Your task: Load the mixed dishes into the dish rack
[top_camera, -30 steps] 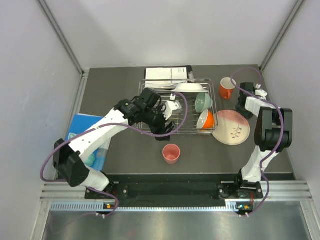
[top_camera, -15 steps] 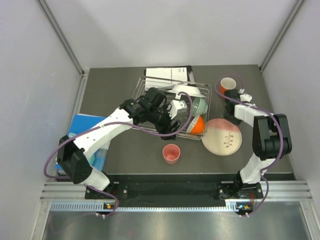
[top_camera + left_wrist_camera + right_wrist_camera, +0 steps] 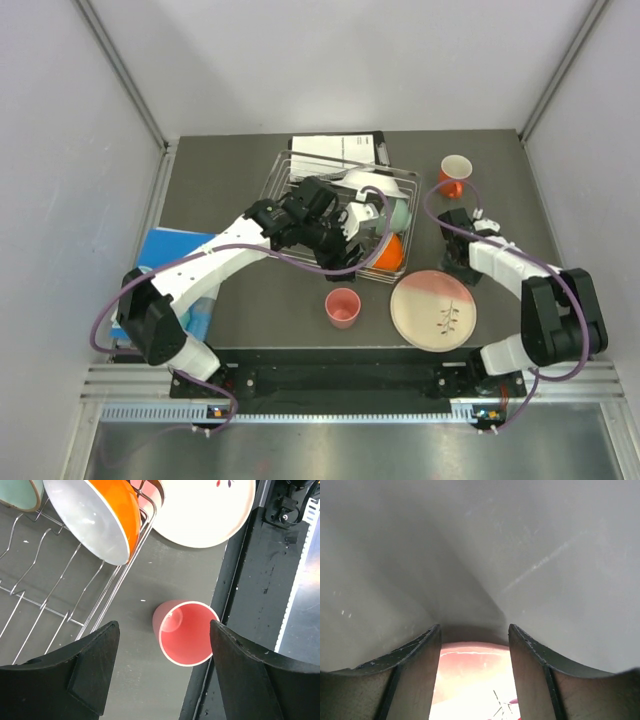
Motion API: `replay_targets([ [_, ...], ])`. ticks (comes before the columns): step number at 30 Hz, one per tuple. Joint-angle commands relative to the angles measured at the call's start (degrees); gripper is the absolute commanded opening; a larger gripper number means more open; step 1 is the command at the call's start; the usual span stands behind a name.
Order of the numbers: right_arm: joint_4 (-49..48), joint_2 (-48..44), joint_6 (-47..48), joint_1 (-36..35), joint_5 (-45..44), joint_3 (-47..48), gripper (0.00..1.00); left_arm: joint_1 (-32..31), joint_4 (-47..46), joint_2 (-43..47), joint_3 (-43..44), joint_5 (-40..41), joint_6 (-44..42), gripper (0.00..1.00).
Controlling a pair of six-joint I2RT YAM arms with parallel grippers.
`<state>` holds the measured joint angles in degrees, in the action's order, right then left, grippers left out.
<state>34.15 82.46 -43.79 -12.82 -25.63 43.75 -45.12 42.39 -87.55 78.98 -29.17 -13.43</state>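
The wire dish rack (image 3: 290,185) sits skewed at centre and holds the white plate (image 3: 365,180), mint-green bowl (image 3: 400,212) and orange bowl (image 3: 390,252). My left gripper (image 3: 345,262) hangs open over the rack's near edge. In the left wrist view the small pink cup (image 3: 187,632) stands on the table between its jaws (image 3: 165,627), beside the rack wires (image 3: 50,595) and orange bowl (image 3: 107,515). My right gripper (image 3: 455,262) is at the far rim of the pale pink plate (image 3: 433,310). That plate (image 3: 475,680) shows between its half-open fingers (image 3: 475,630). The orange mug (image 3: 455,175) stands far right.
A blue sheet (image 3: 170,265) lies at the left under my left arm. White printed paper (image 3: 335,148) lies behind the rack. Grey walls close in on three sides. A black base strip (image 3: 340,375) runs along the near edge.
My right gripper has moved near and left, and the pink plate has travelled with it. The rack has shifted left and turned askew. My left gripper has swung right over the rack's near edge.
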Motion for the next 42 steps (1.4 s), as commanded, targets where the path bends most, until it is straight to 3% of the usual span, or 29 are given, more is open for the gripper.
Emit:
replay_targets([
  [1, 1.1, -3.5, -1.5, -2.5, 1.8, -0.2, 0.57, -0.8, -1.4, 0.2, 2.1, -1.7, 0.0, 0.77],
  [10, 3.1, -20.3, 0.6, -5.1, 0.6, 4.9, 0.61, -7.1, -1.3, -3.6, 4.1, 0.1, -0.7, 0.77],
  [16, 14.1, -20.6, -1.1, -5.1, -2.7, 9.7, 0.62, -11.1, -1.4, -6.8, 6.5, 0.9, 1.2, 0.77],
  [20, 17.1, -21.5, -6.9, -5.1, -1.9, 4.4, 0.61, -12.8, -4.5, -10.1, 5.7, 0.5, 5.6, 0.78],
  [23, 14.2, -27.1, -8.9, -5.1, 0.7, -0.6, 0.60, -13.1, -4.3, -12.5, 5.5, -1.9, 8.5, 0.77],
  [28, 3.0, -39.6, -3.9, -5.2, 8.3, -5.3, 0.55, -13.0, -5.6, -11.8, 2.9, -1.5, 8.7, 0.75],
  [36, 13.3, -36.8, -5.2, -5.3, 3.2, -0.2, 0.56, -12.6, -9.5, -14.7, 2.9, 3.1, 4.9, 0.75],
  [42, 19.5, -39.9, -9.6, -5.3, 1.4, -1.1, 0.58, -11.7, -5.1, -24.0, 14.6, 4.7, 1.9, 0.75],
])
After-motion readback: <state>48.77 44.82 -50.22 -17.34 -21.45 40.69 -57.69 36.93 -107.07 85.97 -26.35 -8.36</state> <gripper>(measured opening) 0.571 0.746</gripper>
